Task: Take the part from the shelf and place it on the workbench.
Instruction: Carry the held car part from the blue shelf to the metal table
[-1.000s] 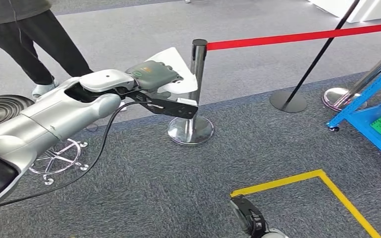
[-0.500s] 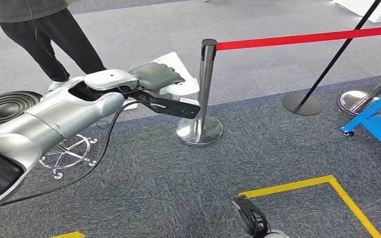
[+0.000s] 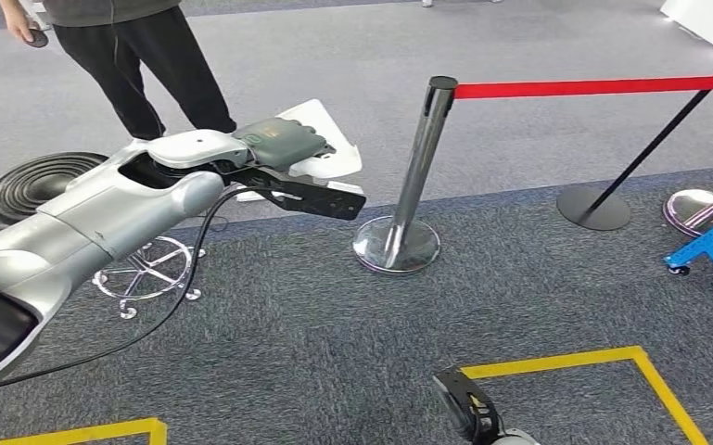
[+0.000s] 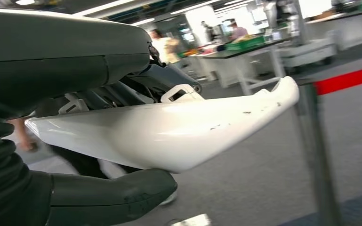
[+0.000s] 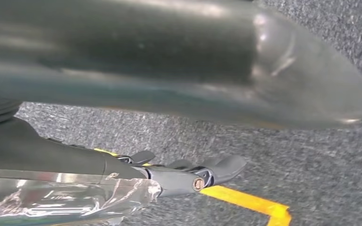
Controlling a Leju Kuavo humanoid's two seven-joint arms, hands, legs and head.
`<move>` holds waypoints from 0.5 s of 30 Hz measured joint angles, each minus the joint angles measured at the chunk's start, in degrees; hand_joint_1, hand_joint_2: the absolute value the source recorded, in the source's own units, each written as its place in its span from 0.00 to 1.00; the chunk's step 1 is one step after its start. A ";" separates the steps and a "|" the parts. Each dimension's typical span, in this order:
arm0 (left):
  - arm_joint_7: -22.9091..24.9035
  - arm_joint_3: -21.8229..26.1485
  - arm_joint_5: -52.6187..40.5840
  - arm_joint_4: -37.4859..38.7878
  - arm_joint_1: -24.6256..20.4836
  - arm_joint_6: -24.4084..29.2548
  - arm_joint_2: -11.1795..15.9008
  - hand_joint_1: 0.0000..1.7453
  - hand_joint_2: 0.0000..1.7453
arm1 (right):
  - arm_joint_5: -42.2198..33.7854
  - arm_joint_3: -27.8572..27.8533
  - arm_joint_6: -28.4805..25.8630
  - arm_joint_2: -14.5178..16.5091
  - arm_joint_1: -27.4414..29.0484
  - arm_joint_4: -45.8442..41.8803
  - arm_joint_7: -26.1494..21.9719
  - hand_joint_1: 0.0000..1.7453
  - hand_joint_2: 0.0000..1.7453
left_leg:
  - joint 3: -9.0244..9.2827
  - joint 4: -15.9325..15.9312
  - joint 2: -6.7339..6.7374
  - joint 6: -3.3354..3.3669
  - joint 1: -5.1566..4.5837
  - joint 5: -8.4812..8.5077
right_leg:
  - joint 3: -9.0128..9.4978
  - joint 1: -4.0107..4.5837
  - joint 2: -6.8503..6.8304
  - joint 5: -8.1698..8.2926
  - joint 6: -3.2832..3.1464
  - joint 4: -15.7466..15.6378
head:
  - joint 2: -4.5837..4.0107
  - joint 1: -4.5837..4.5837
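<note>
The left hand [image 3: 283, 141] grips the white part [image 3: 326, 139], carried raised at about eleven o'clock, its long axis pointing toward one o'clock beyond the fingers; the right hand [image 3: 468, 408] hangs low at six, grasping nothing, fingers apart

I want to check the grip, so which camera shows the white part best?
The left wrist view: the white part spans the picture, clamped in the left hand. The head view shows just its edge past that hand.

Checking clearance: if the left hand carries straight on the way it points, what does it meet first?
Likely the chrome stanchion post: the left hand, holding the white part, points toward it. Depth is unclear; it might pass behind.
</note>
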 joint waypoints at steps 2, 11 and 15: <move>0.00 0.02 -0.01 0.00 -0.01 -0.04 0.06 1.00 1.00 | 0.14 0.00 -0.01 0.02 0.02 0.00 0.03 0.00 0.00 | 0.20 -0.12 -0.75 0.57 0.26 0.10 | -1.96 -0.12 1.39 -2.62 0.44 4.49 | 0.01 0.18; 0.00 -0.13 -0.10 -0.03 0.17 -0.68 0.06 1.00 1.00 | 0.33 0.00 0.03 0.10 0.11 0.01 0.14 0.00 0.00 | 0.27 0.12 -4.88 0.09 0.34 0.03 | -0.59 -0.72 5.43 0.67 0.49 0.80 | -0.01 0.31; 0.00 -0.11 -0.16 -0.08 0.19 -0.84 0.28 1.00 1.00 | 0.33 0.00 0.11 0.17 0.10 0.01 0.17 0.00 0.00 | -0.35 0.06 -5.32 -1.21 0.60 0.14 | 0.13 -0.55 5.20 0.90 -0.65 -0.69 | 0.01 0.24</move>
